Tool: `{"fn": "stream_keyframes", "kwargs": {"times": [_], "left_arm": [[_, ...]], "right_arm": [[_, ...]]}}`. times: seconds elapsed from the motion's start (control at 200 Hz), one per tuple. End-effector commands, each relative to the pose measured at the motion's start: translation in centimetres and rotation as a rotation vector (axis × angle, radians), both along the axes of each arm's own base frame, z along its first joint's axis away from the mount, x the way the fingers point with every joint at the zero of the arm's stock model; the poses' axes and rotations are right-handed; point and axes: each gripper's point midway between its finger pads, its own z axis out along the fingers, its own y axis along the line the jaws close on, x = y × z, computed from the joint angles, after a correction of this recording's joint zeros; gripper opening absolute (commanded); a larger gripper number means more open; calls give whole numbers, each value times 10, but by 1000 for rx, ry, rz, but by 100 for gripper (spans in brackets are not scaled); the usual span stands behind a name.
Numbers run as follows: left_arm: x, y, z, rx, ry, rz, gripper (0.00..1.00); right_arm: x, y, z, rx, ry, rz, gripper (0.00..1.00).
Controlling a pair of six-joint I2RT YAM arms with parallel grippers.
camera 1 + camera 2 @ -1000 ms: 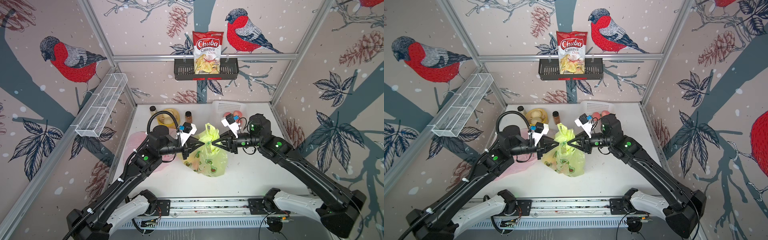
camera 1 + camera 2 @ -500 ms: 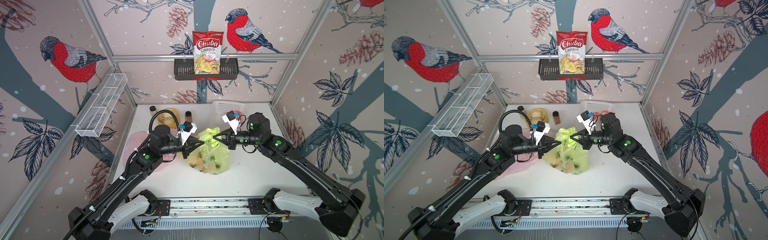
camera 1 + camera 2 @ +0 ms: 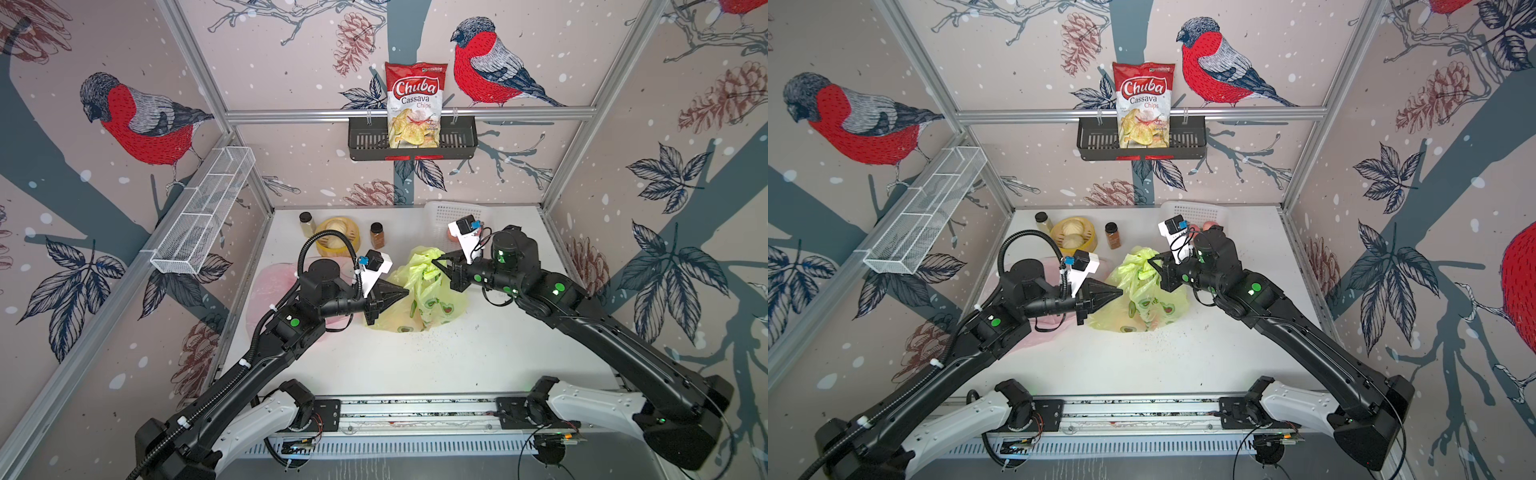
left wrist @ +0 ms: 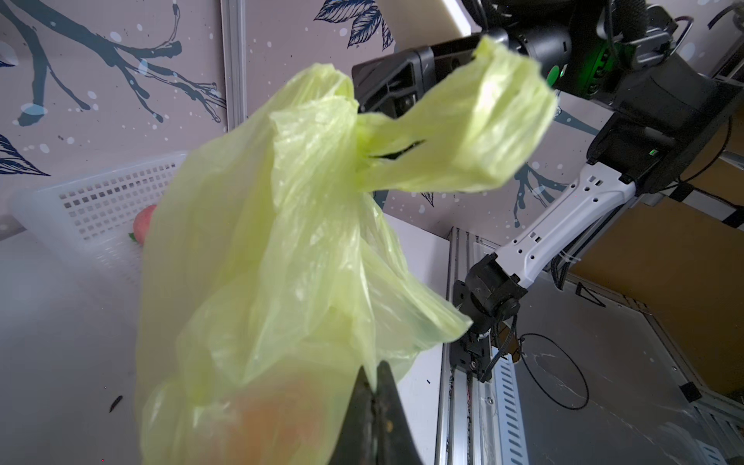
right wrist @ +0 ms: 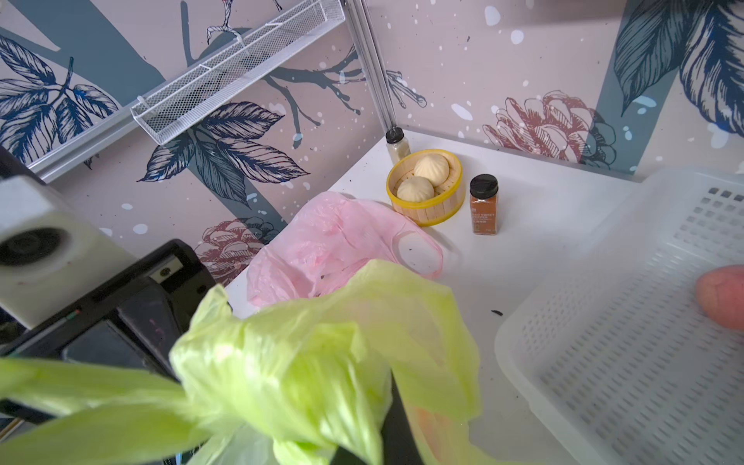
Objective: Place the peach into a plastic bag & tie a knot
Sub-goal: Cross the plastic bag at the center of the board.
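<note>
**A:** In both top views the bag (image 3: pixel 419 291) slumps mid-frame on the table (image 3: pixel 415 365), between the arms. The left gripper (image 3: pixel 404 293) is pinched shut against its left flank. The right gripper (image 3: pixel 437 263) is closed in the crumpled top, toward the upper right.

**B:** And the peach?

**A:** Hidden there; only printed film shows.

**B:** Left wrist view?

**A:** An orange blur low inside the bag I take for the peach (image 4: pixel 277 418). A fold of film runs in between the closed fingers (image 4: pixel 388 410). A handle loop stands out beside the right gripper, too blurred to tell whether that part is the one pinched.

**B:** Right wrist view?

**A:** Film bunches over a dark finger, and the pinch itself is cut off. A second fruit (image 5: pixel 720 298) lies in the basket (image 5: pixel 624 342), half out of frame.

**B:** How will it handle?

**A:** Thin, slippery, floppy film, light apart from the fruit. I'd grip the handles near their roots, so a knot draws tight without tearing.
</note>
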Motion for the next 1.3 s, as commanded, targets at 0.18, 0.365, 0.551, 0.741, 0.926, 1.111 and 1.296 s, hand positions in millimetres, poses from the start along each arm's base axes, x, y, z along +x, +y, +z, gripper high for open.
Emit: {"fn": "stream_keyframes", "kwargs": {"times": [0.18,0.365,0.551,0.741,0.926,1.111,1.296], "left_arm": [[-7,-10,18,-78,-25,-22,0],[19,15,25,59,-95,197,53],[37,51,41,181,-228,402,62],[32,59,79,200,-400,405,85],[14,29,102,130,-454,196,96],[-2,6,98,95,-412,23,96],[-24,-4,93,43,-338,-126,95]], "right_arm": [[11,3,34,143,-139,-70,0],[-15,19,30,101,-137,136,0],[-34,23,32,70,-133,242,0],[-48,27,38,68,-126,313,0],[-62,34,39,50,-118,373,0],[-72,37,40,44,-112,402,0],[-73,37,38,30,-111,396,0]]}}
